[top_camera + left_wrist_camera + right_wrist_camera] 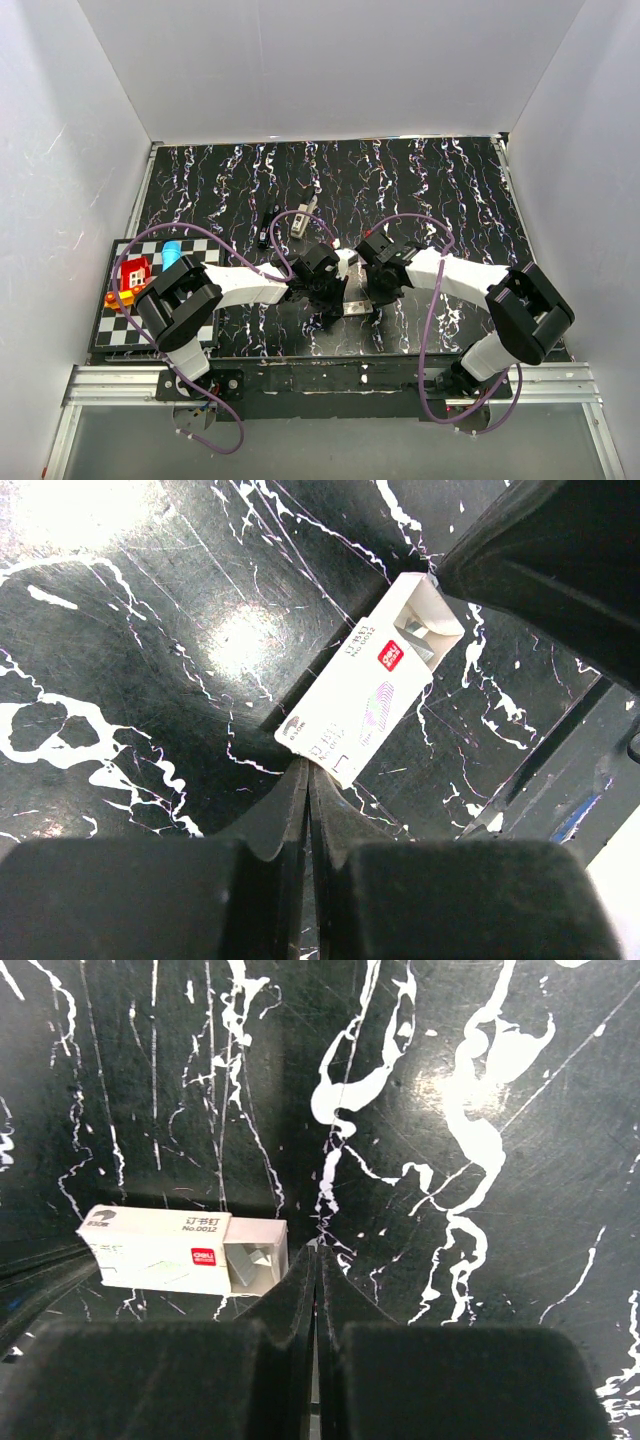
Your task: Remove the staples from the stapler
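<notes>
A slim dark stapler [266, 232] lies at the back of the black marbled table, with a pale silvery piece [300, 222] beside it; both are far from the grippers and out of the wrist views. A small white staple box [365, 695] with its drawer partly out lies between the grippers, and staples show inside it. It also shows in the right wrist view [170, 1250] and in the top view [356, 306]. My left gripper [308, 772] is shut and empty, its tips at the box's near corner. My right gripper [317, 1254] is shut and empty, just right of the box's open end.
A checkered mat [120, 325] at the left edge holds a red toy [133, 271], a blue cylinder [172, 251] and an orange piece [113, 298]. White walls enclose the table on three sides. A metal rail [330, 380] runs along the near edge.
</notes>
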Available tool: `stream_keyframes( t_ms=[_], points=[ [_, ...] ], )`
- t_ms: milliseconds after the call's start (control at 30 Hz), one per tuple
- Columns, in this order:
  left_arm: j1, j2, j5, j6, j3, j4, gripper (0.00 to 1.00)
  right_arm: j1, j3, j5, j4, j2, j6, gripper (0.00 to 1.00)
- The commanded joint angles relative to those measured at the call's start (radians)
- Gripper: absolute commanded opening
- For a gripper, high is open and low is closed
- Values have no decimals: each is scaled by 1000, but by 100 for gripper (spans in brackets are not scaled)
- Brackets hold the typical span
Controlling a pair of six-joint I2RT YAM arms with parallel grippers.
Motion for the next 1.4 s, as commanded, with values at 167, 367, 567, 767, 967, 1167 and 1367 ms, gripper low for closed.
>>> stream_keyframes(
  t_ms=[167,367,567,767,967,1167,1367],
  points=[
    [-5,8,7,14,23,-1,0,-14,-32,-87,65,-31,36,1],
    [-7,7,7,14,22,-1,0,-17,-50,-139,106,-26,60,1],
    [-7,5,7,11,22,1,0,-19,-59,-179,139,-31,80,1],
    [-5,7,7,11,23,1,0,-19,-64,-223,178,-21,100,1],
    [-7,4,4,11,20,-1,0,-19,-69,-219,185,-30,111,1],
    [-7,-8,-7,14,23,-9,0,-19,-55,-162,133,-57,97,1],
    [-7,-56,-59,14,22,-25,9,-19,-49,-84,87,-93,84,9]
  ],
)
